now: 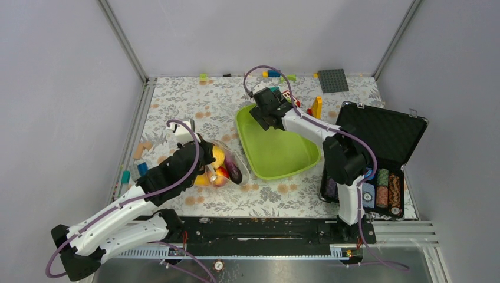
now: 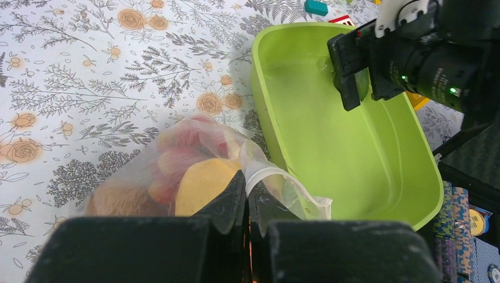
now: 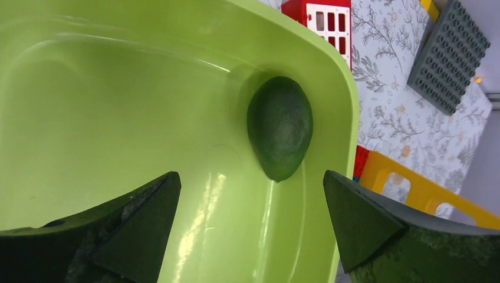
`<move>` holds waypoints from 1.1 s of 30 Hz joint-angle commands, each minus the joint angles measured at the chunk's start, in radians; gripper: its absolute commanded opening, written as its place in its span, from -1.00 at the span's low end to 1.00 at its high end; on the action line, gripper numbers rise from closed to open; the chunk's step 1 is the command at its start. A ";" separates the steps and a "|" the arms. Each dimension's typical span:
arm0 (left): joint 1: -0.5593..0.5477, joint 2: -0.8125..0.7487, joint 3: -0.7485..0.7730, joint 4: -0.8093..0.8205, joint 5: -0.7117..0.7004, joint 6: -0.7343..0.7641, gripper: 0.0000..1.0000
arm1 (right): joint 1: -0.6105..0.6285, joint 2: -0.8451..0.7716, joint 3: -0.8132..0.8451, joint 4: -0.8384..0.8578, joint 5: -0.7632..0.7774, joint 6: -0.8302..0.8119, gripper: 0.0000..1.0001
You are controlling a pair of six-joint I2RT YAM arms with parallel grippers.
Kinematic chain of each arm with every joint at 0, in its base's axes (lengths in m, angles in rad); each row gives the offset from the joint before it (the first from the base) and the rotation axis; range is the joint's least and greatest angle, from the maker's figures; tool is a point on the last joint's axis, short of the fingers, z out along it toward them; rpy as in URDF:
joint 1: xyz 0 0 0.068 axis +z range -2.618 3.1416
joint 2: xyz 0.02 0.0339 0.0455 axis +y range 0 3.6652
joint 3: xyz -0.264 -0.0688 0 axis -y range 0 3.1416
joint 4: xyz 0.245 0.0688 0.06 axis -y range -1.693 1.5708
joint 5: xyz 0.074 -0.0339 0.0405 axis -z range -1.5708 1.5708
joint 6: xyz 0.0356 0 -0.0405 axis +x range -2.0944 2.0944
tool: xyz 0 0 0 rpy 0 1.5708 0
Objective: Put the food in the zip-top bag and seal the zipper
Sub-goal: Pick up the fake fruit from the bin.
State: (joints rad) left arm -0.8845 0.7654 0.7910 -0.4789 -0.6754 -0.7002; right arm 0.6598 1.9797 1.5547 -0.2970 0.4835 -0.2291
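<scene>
Clear plastic, item one: the bag (image 1: 239, 160) lay on the flowered tablecloth (image 1: 177, 106), just beside the near left wall of the lime-green tray (image 1: 277, 153). My left gripper (image 2: 244, 190) was pinched together on the film at the bag's mouth, and the rest of the bag stretched away beyond my fingertips. The thick mouth strip (image 2: 318, 203) curled out to the right of my fingers, toward the tray wall.

Item two, contents of the bag: a yellow lemon (image 2: 203, 186) pressed right against my left fingers, red pieces (image 2: 183, 159) behind it, and a brownish lump (image 2: 118, 197) at the far end. From overhead, a purple eggplant (image 1: 234, 171) showed on the side nearest the tray and a red apple (image 1: 221, 175) next to it.

Item three: my right gripper (image 3: 250, 177) hung over a far corner of the tray with its fingers spread wide apart and nothing held between them. A dark green toy fruit (image 3: 280, 127) lay in that corner against the tray wall, ahead of my fingertips and between their lines, untouched by either.

Item four, sundries beyond the tray rim: a red-and-white block (image 3: 321, 20), a grey studded plate (image 3: 448, 56) and a yellow block (image 3: 424, 194). An open black case (image 1: 383, 132) holding stacked chips (image 1: 383, 188) stood on the right side of the table.
</scene>
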 commanded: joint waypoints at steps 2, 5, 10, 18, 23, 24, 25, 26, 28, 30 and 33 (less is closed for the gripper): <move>-0.002 -0.023 0.009 0.054 -0.036 0.006 -1.00 | -0.042 0.081 0.124 -0.056 0.032 -0.169 0.97; -0.003 -0.030 0.000 0.066 -0.034 0.011 -1.00 | -0.048 0.119 0.139 -0.054 0.025 -0.215 0.97; -0.003 -0.032 -0.001 0.067 -0.034 0.012 -1.00 | -0.076 0.182 0.154 -0.055 -0.032 -0.228 0.90; -0.002 -0.026 0.002 0.068 -0.026 0.012 -1.00 | -0.090 0.248 0.239 -0.125 -0.041 -0.224 0.77; -0.003 -0.028 0.001 0.068 -0.027 0.012 -1.00 | -0.097 0.289 0.286 -0.159 -0.037 -0.258 0.75; -0.002 -0.028 0.000 0.067 -0.027 0.012 -1.00 | -0.099 0.297 0.293 -0.167 -0.036 -0.267 0.74; -0.003 -0.028 0.000 0.068 -0.029 0.013 -1.00 | -0.099 0.303 0.297 -0.172 -0.037 -0.278 0.73; -0.002 -0.026 0.000 0.071 -0.028 0.013 -1.00 | -0.099 0.308 0.298 -0.173 -0.035 -0.287 0.73; -0.003 -0.020 -0.001 0.073 -0.030 0.014 -1.00 | -0.100 0.313 0.298 -0.173 -0.020 -0.294 0.72; -0.004 -0.012 0.002 0.073 -0.030 0.016 -1.00 | -0.102 0.318 0.298 -0.174 -0.012 -0.296 0.72; -0.002 -0.003 0.006 0.068 -0.029 0.016 -1.00 | -0.105 0.322 0.298 -0.174 -0.008 -0.308 0.71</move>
State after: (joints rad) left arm -0.8845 0.7563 0.7891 -0.4778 -0.6815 -0.6964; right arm 0.5644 2.2841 1.8156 -0.4381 0.4549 -0.5041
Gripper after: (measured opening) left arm 0.006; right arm 0.861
